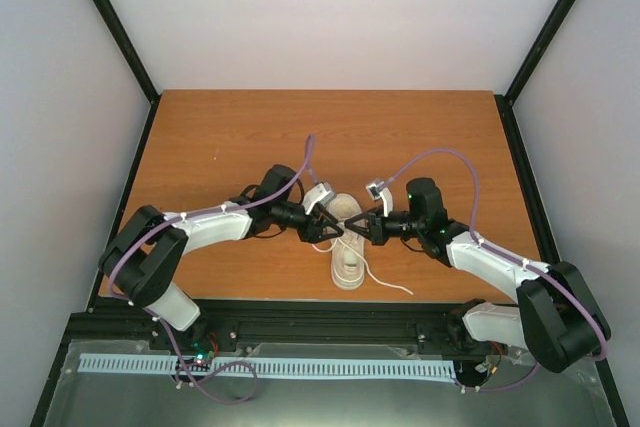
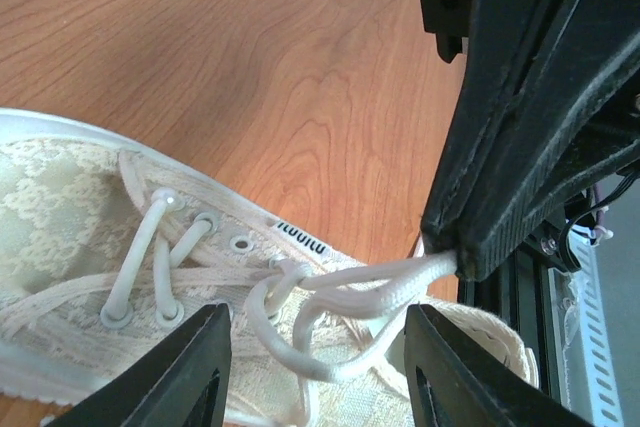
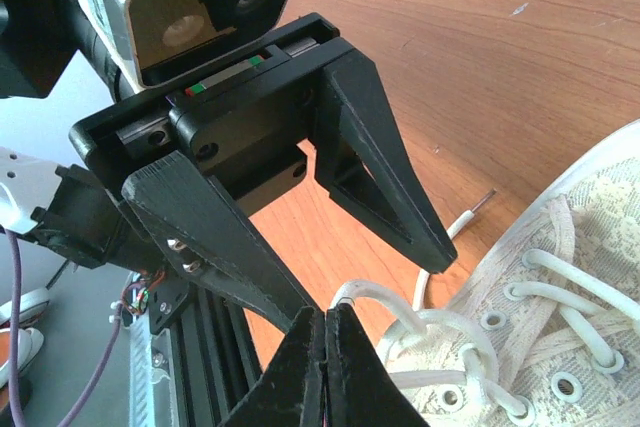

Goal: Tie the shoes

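Brown wooden table (image 1: pixel 250 137) stands between plain white walls (image 1: pixel 330 7), with black frame bars at the corners. On its near middle part lies the cream low-top canvas sneaker (image 1: pixel 348 265), lengthwise from the far side to the near side. Its upper has a woven flower-like pattern. A small white tag (image 2: pixel 300 238) is sewn beside the row of eyelets. It carries dark letters, but they are too small and turned to be read.

Both black claws meet over the lacing part of the sneaker, one from each side. The right claw (image 3: pixel 325 332) has its fingers pressed together on a loop of the thin white lace (image 2: pixel 380 282), and this loop curves slackly from the crossing of the laces up to the fingertips. The left claw (image 2: pixel 315 319) hangs just above the eyelets with its fingers apart, one on each side of the lace loops, and it grips nothing. One loose lace end (image 1: pixel 388 282) trails on the table, right of the sneaker, toward the near edge.
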Action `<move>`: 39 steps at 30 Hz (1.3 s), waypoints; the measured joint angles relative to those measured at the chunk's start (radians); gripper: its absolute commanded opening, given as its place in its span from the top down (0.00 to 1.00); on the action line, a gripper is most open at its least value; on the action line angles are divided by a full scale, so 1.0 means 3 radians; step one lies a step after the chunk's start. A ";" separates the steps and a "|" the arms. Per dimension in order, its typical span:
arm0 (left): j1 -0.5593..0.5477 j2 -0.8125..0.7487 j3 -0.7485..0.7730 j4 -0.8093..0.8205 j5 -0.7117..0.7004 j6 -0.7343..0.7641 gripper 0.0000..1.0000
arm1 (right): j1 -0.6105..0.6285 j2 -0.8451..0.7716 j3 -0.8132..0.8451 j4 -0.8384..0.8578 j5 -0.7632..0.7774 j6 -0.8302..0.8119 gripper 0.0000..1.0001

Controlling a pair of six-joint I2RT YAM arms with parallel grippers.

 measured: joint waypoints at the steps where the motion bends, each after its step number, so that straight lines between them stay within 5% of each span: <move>1: 0.0000 0.0027 0.0014 0.0009 0.0029 0.0015 0.52 | 0.0000 0.0000 0.0000 0.0001 -0.0005 0.0000 0.97; 9: 0.0000 0.0078 0.0031 0.0111 0.0149 0.0057 0.63 | 0.0000 0.0017 0.0000 0.0001 -0.0058 0.0000 0.97; 17: 0.0000 0.0113 0.0047 0.0243 0.0195 0.0024 0.95 | 0.0000 0.0023 0.0000 0.0003 -0.0056 0.0001 0.97; 19: 0.0000 0.0113 0.0045 0.0306 0.0191 0.0003 0.99 | 0.0000 0.0027 0.0000 0.0000 -0.0055 0.0001 0.77; 21: 0.0000 0.0098 0.0034 0.0367 0.0181 -0.0024 0.99 | 0.0000 0.0027 0.0000 -0.0015 -0.0047 0.0011 0.38; 24: 0.0000 0.0037 -0.0018 0.0423 0.0167 -0.0048 0.99 | 0.0000 0.0013 -0.0020 -0.0028 0.0028 0.0027 0.24; 39: 0.0000 -0.0067 -0.0140 0.0476 0.0109 -0.0083 0.99 | 0.0000 -0.0671 -0.0974 0.0104 0.0561 0.0549 0.42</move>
